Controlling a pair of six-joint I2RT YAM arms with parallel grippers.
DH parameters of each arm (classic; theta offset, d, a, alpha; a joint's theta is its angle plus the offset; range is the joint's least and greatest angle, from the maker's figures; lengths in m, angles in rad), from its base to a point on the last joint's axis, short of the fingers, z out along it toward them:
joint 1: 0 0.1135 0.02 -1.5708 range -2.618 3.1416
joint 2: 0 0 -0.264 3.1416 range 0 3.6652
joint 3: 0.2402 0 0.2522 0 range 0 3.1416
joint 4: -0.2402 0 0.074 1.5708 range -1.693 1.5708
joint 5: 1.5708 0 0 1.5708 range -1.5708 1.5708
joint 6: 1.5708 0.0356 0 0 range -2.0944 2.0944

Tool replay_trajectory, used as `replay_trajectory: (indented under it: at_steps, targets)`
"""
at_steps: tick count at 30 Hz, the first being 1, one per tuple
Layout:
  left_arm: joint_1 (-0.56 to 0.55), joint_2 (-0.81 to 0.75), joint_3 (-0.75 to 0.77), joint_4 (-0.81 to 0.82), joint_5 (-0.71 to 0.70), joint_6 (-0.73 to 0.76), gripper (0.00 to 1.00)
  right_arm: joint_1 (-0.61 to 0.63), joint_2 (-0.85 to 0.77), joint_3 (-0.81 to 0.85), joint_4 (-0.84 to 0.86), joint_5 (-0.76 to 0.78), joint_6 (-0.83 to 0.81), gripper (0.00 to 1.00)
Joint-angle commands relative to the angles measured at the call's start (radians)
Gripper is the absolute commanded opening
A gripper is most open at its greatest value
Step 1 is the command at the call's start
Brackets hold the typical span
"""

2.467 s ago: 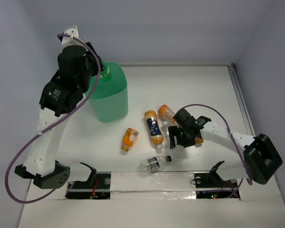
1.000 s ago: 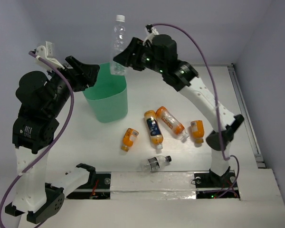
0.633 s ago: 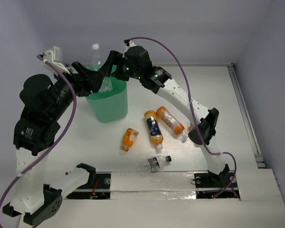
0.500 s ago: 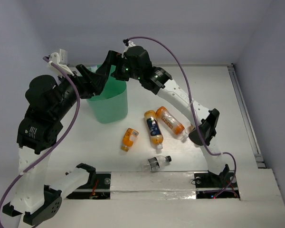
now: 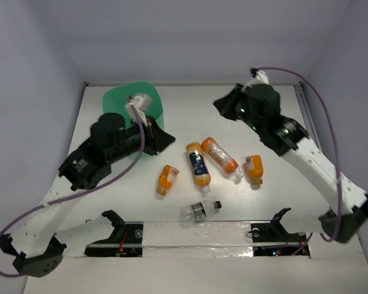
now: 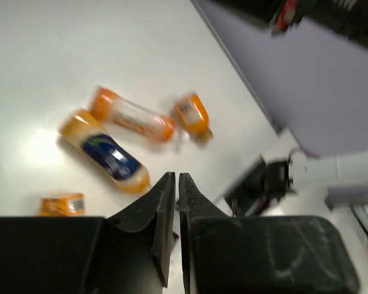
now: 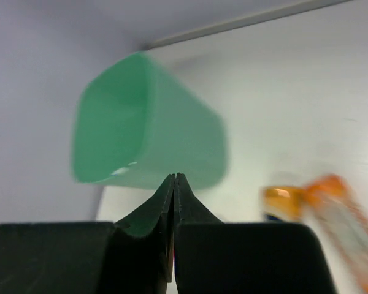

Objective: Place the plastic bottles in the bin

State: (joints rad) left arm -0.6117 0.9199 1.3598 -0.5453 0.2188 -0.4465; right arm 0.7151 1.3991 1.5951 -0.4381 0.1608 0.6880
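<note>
The mint-green bin (image 5: 119, 100) stands at the back left, partly hidden behind my left arm. Several plastic bottles lie mid-table: a small orange one (image 5: 167, 179), an orange one with a blue label (image 5: 198, 163), a long orange one (image 5: 221, 156), another small orange one (image 5: 254, 168) and a clear black-capped one (image 5: 201, 210). My left gripper (image 5: 167, 138) is shut and empty, just right of the bin and above the bottles (image 6: 107, 153). My right gripper (image 5: 220, 105) is shut and empty, high over the back of the table, facing the bin (image 7: 147, 128).
White walls close the table at the back and on both sides. The arm bases and two black stands (image 5: 113, 222) sit along the near edge. The right arm's elbow (image 5: 349, 223) hangs over the near right corner.
The clear bottle my right gripper held over the bin is gone from it; that arm has drawn back right and shut. My left arm has swung down from beside the bin and shut.
</note>
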Motion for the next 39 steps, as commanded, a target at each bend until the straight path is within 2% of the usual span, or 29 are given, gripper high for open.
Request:
replay_trajectory:
  at_steps: [1,2,5,6,8,9,10,11,14,19,21,26,33,39]
  targets:
    - [-0.195,0.025,-0.098,0.090,-0.067,0.017,0.04,-0.066,-0.193,-0.293,0.003,0.052,0.007,0.00]
    - [-0.315,0.040,-0.122,0.093,-0.131,0.014,0.05,-0.075,-0.291,-0.346,-0.034,0.048,0.010,0.00]
    - [-0.485,0.095,-0.227,0.102,-0.260,0.014,0.11,-0.086,-0.466,-0.516,-0.120,0.036,0.031,0.00]
    - [-0.576,0.111,-0.254,0.105,-0.277,0.014,0.13,-0.086,-0.506,-0.555,-0.135,0.029,0.045,0.00]
    - [-0.644,0.163,-0.304,0.120,-0.289,0.012,0.32,-0.086,-0.633,-0.660,-0.165,0.020,0.096,0.06]
    - [-0.698,0.181,-0.314,0.128,-0.292,0.012,0.41,-0.086,-0.673,-0.661,-0.165,0.019,0.114,0.09]
    - [-0.715,0.215,-0.332,0.143,-0.292,0.011,0.56,-0.086,-0.707,-0.716,-0.175,0.016,0.146,0.15]
    - [-0.729,0.232,-0.340,0.153,-0.291,0.012,0.61,-0.086,-0.736,-0.737,-0.186,0.011,0.157,0.32]
    - [-0.738,0.290,-0.366,0.179,-0.280,0.015,0.73,-0.086,-0.805,-0.787,-0.226,0.013,0.196,0.58]
    - [-0.738,0.385,-0.383,0.188,-0.262,0.041,0.83,-0.086,-0.854,-0.808,-0.272,0.031,0.216,0.69]
    - [-0.738,0.414,-0.392,0.205,-0.249,0.052,0.84,-0.086,-0.870,-0.814,-0.277,0.025,0.214,0.74]
    - [-0.738,0.491,-0.415,0.222,-0.286,0.092,0.85,-0.086,-0.871,-0.831,-0.271,-0.004,0.214,0.79]
    - [-0.738,0.589,-0.413,0.223,-0.299,0.115,0.84,-0.086,-0.850,-0.831,-0.260,-0.055,0.189,0.80]
    - [-0.738,0.672,-0.421,0.222,-0.291,0.111,0.75,-0.086,-0.841,-0.840,-0.254,-0.124,0.165,0.80]
